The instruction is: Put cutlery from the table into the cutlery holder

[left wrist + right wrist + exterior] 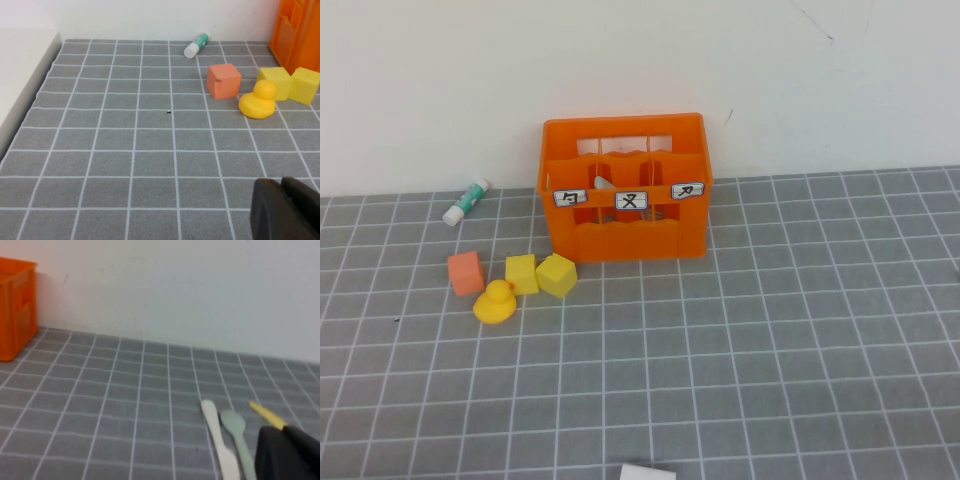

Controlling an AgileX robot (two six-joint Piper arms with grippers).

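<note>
The orange cutlery holder [625, 228] stands at the back middle of the grey gridded table [770, 330]. A pale grey piece [603, 183] pokes up inside its left part; I cannot tell what it is. In the right wrist view, a light grey utensil [218, 435], a pale green spoon [235, 427] and a yellow utensil [267, 415] lie side by side on the table, far right of the holder [15, 305]. No fork tines show. My right gripper [287, 440] is shut well above the table. My left gripper [281, 197] is shut and empty, well above bare table, left of the holder [295, 30].
A white tube with a green cap [467, 201] lies by the wall. An orange cube [466, 272], two yellow cubes [540, 274] and a yellow duck [495, 302] sit left of the holder. A white object [647, 472] shows at the near edge. A white ledge [20, 75] borders the table's left.
</note>
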